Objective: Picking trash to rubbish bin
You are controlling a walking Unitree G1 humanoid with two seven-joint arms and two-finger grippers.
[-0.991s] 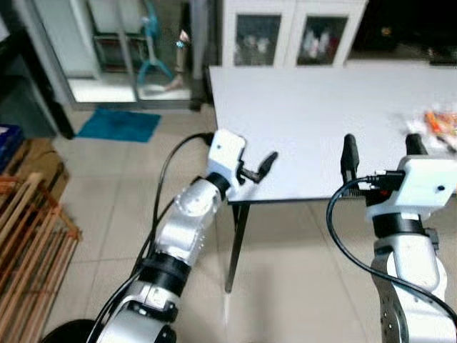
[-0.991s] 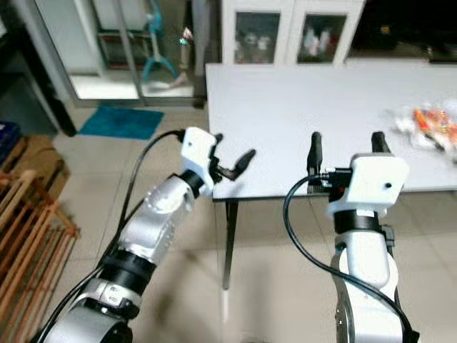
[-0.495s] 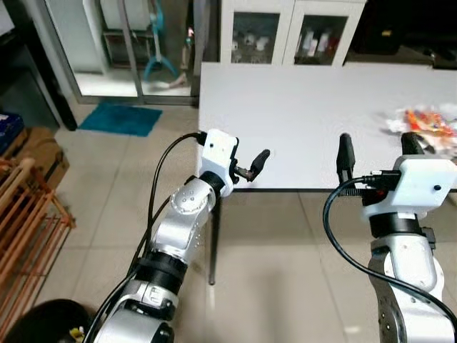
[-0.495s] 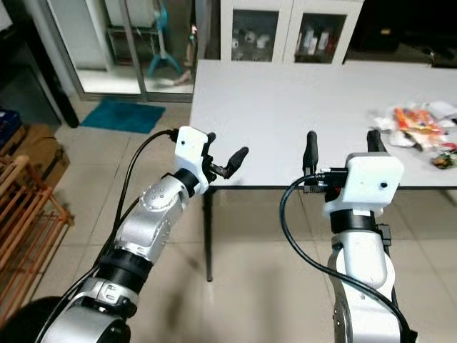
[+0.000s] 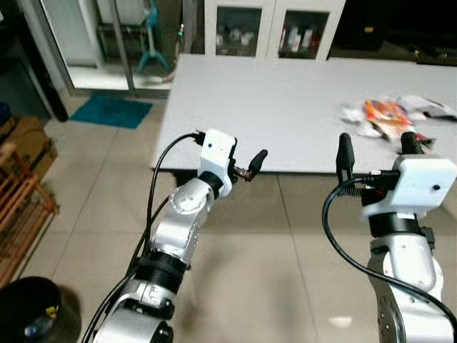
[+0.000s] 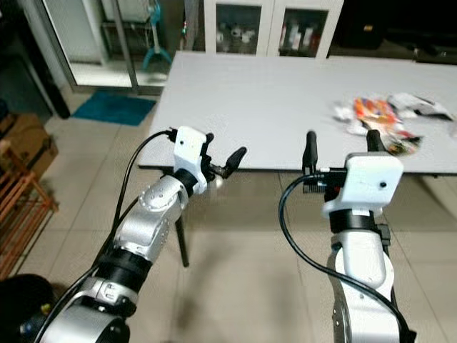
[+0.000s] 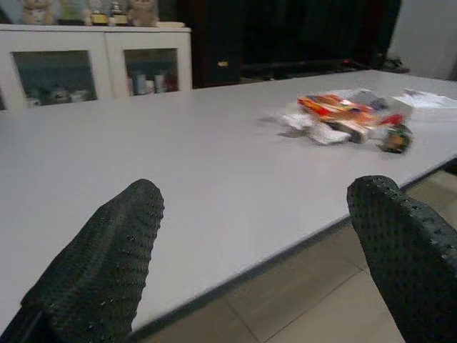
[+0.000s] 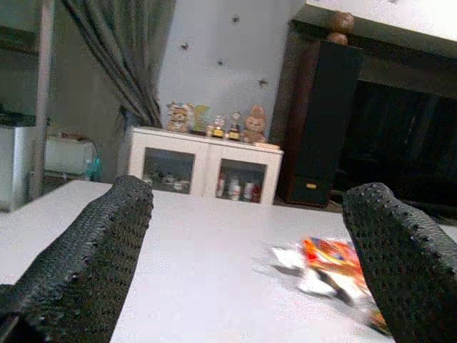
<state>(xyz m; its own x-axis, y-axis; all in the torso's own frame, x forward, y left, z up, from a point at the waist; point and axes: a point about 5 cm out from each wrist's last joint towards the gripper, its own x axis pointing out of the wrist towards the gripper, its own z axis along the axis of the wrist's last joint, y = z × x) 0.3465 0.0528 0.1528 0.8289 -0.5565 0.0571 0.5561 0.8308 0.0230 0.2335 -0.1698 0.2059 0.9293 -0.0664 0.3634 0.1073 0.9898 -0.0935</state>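
Note:
A heap of trash [image 5: 389, 118], orange and white wrappers with crumpled paper, lies on the right part of the white table [image 5: 271, 107]. My right gripper [image 5: 377, 148] is held up in front of the table's near edge, just short of the heap, open and empty. My left gripper [image 5: 239, 161] hovers at the table's near left edge, open and empty. The left wrist view has the trash [image 7: 350, 118] far across the tabletop, and the right wrist view has the trash [image 8: 332, 268] closer. The black rubbish bin [image 5: 32, 314] stands on the floor at my lower left.
A white glass-door cabinet [image 5: 264, 28] stands behind the table. A blue mat [image 5: 111, 111] lies by the sliding door at the back left. A wooden rack [image 5: 18, 207] and a cardboard box [image 5: 28, 143] sit along the left. Tiled floor lies under me.
The whole view has shifted as I moved: the trash heap now shows fully on the table and the bin has come into view at lower left. Both grippers keep their open pose.

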